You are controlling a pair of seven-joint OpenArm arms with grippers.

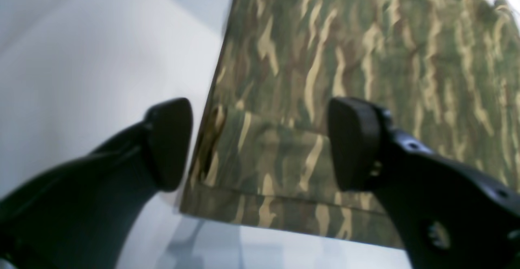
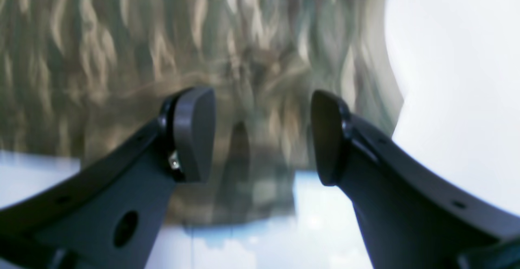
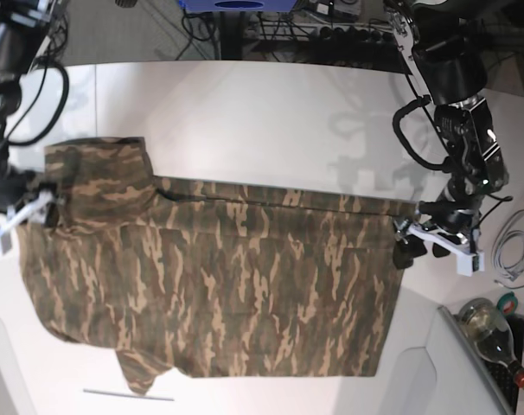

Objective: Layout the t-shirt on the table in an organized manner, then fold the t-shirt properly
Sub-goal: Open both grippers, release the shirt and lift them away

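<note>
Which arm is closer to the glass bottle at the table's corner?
Left. The left end effector hangs at the t-shirt's hem edge, just up from the bottle. The right end effector is at the shirt's far end.

T-shirt (image 3: 219, 277) flat on table (image 3: 262, 121)

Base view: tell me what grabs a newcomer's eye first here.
The camouflage t-shirt dominates, spread nearly flat across the white table. A gripper sits at each end of it: the left gripper at the hem corner on the image's right, its jaws open around that corner in its wrist view, and the right gripper at the shirt's other end on the image's left, also open. A glass bottle lies off the table's corner at lower right.
</note>
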